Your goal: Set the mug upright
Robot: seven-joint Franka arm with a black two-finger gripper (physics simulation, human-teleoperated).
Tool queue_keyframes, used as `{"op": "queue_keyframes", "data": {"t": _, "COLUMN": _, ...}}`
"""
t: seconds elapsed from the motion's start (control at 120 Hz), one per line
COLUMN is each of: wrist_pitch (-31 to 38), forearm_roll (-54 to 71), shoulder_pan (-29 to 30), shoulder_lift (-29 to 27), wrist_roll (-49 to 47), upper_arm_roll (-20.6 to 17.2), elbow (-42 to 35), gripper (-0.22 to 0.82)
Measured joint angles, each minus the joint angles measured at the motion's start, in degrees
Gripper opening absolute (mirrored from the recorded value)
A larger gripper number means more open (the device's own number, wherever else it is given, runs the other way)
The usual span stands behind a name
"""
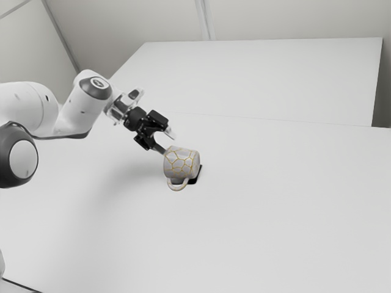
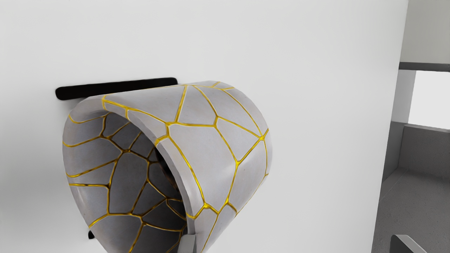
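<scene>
Pincer (image 1: 166,141) spread apart by the sideways mug (image 1: 181,162), over a smooth white table (image 1: 275,195), pale grey wall (image 1: 122,24) beyond.

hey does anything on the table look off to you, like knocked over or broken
Yes: the mug lies on its side, mouth toward the tool, rather than standing upright. Its gold lines look like decoration, not damage.

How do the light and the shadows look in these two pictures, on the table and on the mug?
Exterior view: pale, even light; a soft-edged grey shadow on the table, towards the view's left of the mug. Wrist view: the mug's outer wall is light, its inside clearly darker; beyond the table's edge, a bright white patch.
</scene>
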Motion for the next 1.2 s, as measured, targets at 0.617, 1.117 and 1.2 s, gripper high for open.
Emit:
{"op": "queue_keyframes", "data": {"t": 0.617, "wrist_pitch": 2.97, "forearm_roll": -4.73, "shoulder_pan": 0.84, "shoulder_lift": 2.45, "wrist_roll": 3.44, "upper_arm_roll": -1.04, "elbow": -3.64, "gripper": 0.49}}
{"op": "queue_keyframes", "data": {"t": 1.117, "wrist_pitch": 4.58, "forearm_roll": -5.82, "shoulder_pan": 0.84, "shoulder_lift": 1.91, "wrist_roll": 2.85, "upper_arm_roll": -3.44, "elbow": -3.35, "gripper": -0.09}}
{"op": "queue_keyframes", "data": {"t": 1.2, "wrist_pitch": 5.03, "forearm_roll": -6.02, "shoulder_pan": 0.83, "shoulder_lift": 1.91, "wrist_roll": 2.63, "upper_arm_roll": -3.77, "elbow": -3.34, "gripper": -0.12}}
